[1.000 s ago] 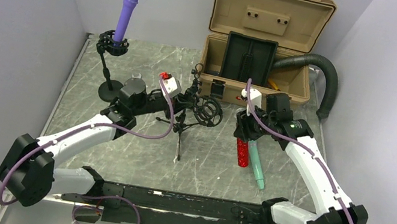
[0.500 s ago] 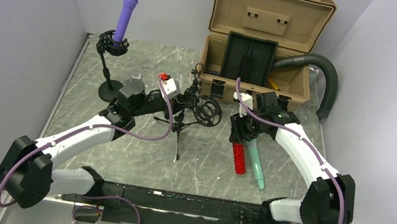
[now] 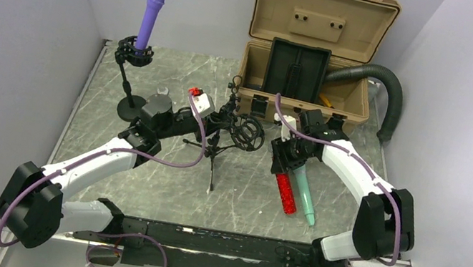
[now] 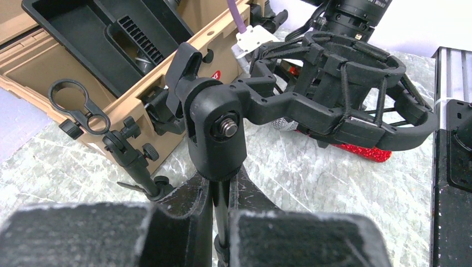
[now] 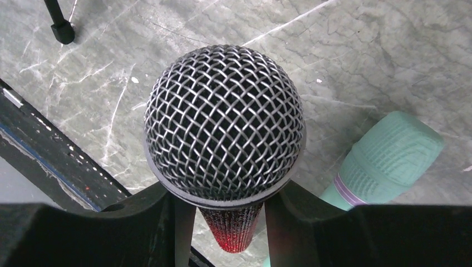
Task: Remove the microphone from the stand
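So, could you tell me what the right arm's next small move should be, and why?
Probably lower the red microphone onto the table beside the teal microphone and open. The shock mount looks empty, and the right claw holds the microphone clear of it.

Top camera: looks down from above the near edge over the whole surface (image 3: 245, 193). Wrist cameras: close-up. All views share the red microphone (image 3: 286, 189).
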You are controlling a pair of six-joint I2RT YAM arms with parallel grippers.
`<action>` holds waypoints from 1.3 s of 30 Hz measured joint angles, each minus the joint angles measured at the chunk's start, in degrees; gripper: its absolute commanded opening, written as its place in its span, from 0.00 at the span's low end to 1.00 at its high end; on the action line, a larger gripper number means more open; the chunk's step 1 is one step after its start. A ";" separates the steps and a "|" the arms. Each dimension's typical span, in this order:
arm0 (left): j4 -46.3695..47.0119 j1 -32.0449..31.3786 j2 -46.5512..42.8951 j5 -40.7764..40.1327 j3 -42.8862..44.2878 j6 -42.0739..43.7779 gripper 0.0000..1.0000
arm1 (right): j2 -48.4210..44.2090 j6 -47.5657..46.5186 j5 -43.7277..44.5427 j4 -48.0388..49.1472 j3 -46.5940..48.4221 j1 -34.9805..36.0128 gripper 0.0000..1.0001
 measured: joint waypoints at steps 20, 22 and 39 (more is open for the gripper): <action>0.22 0.00 0.00 -0.20 -0.13 -0.04 0.00 | 9.22 1.53 -1.18 0.00 0.39 -0.11 0.05; 0.20 0.00 0.00 -0.24 -0.13 -0.04 0.00 | 10.75 1.66 -1.11 -0.02 0.63 -0.11 0.07; 0.20 0.00 0.00 -0.33 -0.13 -0.09 0.00 | 18.32 2.38 0.57 -1.38 3.45 0.15 0.44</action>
